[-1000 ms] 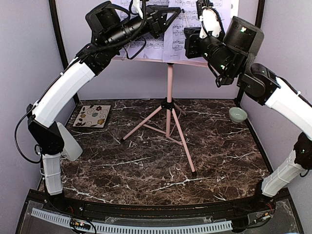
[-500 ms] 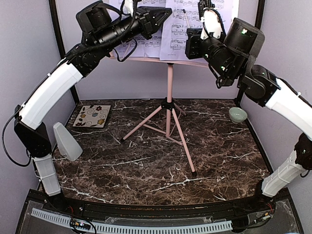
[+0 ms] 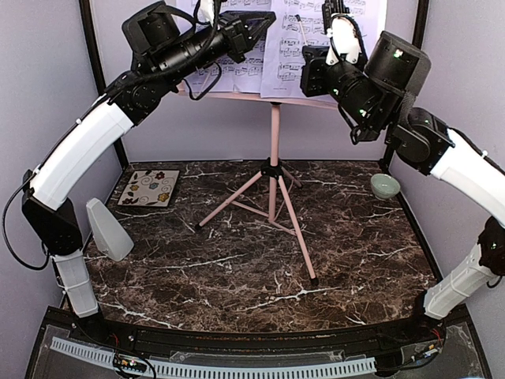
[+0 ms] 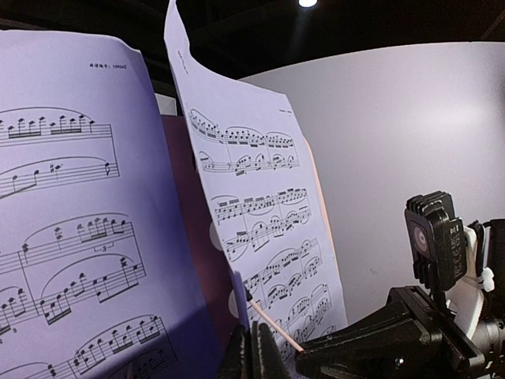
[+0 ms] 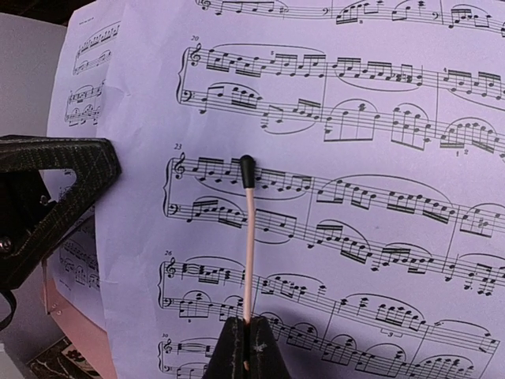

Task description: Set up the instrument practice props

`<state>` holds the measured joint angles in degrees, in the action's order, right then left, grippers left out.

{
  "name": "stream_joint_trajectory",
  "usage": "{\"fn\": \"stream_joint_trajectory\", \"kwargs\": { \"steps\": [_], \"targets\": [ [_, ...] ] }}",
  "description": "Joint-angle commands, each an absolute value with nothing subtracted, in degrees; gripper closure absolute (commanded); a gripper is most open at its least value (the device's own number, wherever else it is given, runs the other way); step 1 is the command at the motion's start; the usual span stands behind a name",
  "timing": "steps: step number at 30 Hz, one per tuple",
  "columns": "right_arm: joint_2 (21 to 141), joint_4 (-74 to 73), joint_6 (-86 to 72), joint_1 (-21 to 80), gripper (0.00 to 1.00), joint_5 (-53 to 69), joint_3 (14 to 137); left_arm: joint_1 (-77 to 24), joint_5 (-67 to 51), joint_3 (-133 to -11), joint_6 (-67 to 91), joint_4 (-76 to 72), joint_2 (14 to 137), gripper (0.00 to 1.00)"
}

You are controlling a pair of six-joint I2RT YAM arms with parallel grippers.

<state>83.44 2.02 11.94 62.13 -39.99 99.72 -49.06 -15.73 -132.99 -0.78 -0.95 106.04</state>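
Right wrist, R fingers (image 5: 230,357) pinch thin pink rod (image 5: 249,253) (black tip), L fingers (image 4: 237,359) closed

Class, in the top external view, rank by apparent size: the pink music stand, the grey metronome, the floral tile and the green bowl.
1. pink music stand
2. grey metronome and floral tile: look alike, and the metronome sits nearer the camera, so unranked
3. green bowl
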Motion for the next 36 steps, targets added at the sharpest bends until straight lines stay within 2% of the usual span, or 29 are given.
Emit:
{"fn": "stream_joint_trajectory", "kwargs": {
  "steps": [1,14,17,18,20,25,36],
  "targets": [
    [81.3,5.4,12.6,62.3,1.00,-38.7,99.2,-49.7,-16.6,-133.8,0.9,-3.2,106.5,1.00],
    [80.8,5.1,11.7,62.3,1.00,-38.9,98.5,-50.6,-15.7,-133.4,0.8,-3.5,106.2,1.00],
    [80.8,5.1,11.5,62.3,1.00,-39.1,98.5,-50.7,-14.5,-133.0,0.5,-3.3,105.1,0.97],
    [80.8,5.1,11.4,62.3,1.00,-39.3,98.6,-50.8,-14.1,-132.4,0.4,-3.3,104.5,0.92],
    [80.9,5.0,11.3,62.3,0.92,-39.6,98.6,-50.8,-13.2,-131.2,0.0,-3.3,103.0,0.80],
    [80.3,4.7,10.7,62.3,0.83,-39.5,98.0,-51.0,-10.0,-127.5,-1.5,-2.9,98.9,0.63],
    [78.4,4.9,10.5,62.5,0.43,-35.6,97.3,-51.0,-5.2,-115.5,-4.5,0.4,88.4,0.49]
  ]
}}
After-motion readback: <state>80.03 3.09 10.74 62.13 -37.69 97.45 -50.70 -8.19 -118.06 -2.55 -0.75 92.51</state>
